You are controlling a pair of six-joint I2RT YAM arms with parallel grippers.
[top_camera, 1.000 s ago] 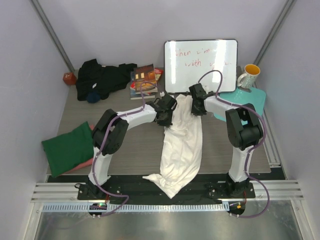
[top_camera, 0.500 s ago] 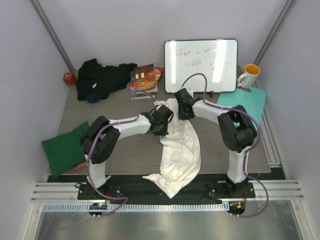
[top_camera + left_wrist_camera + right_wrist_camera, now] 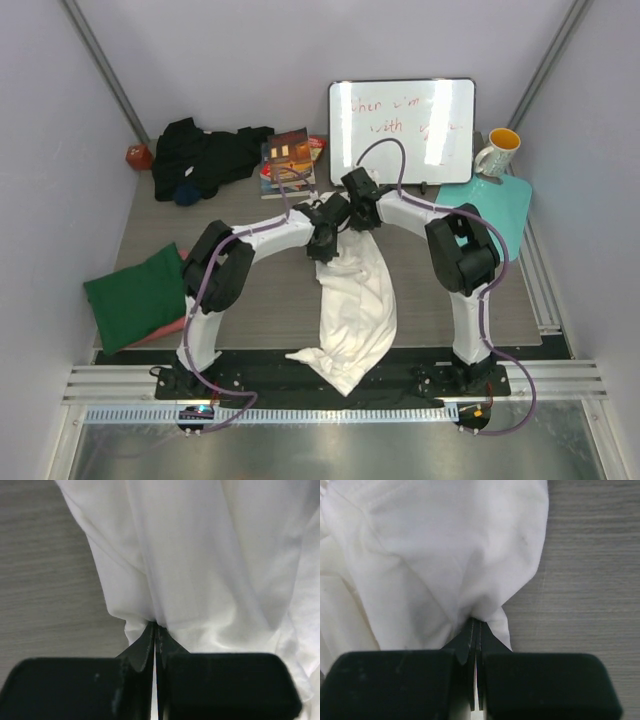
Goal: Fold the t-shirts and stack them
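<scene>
At the middle of the grey wood-grain table (image 3: 250, 290), a soft white cloth t-shirt (image 3: 357, 300) is gripped at its far end by both grippers, and its crumpled length is trailed towards the near edge and over the black base rail. The left gripper (image 3: 156, 628) is closed tight on a pinch of the white fabric, its fingers pressed together. The right gripper (image 3: 476, 624) is clamped in the same way on another gathered fold. In the overhead view the two grippers are seen close beside each other. A crumpled black t-shirt (image 3: 205, 155) is heaped at the far left corner. A folded dark green t-shirt (image 3: 135, 295) is laid at the left edge, with a sliver of salmon pink t-shirt (image 3: 168, 330) showing beneath it.
</scene>
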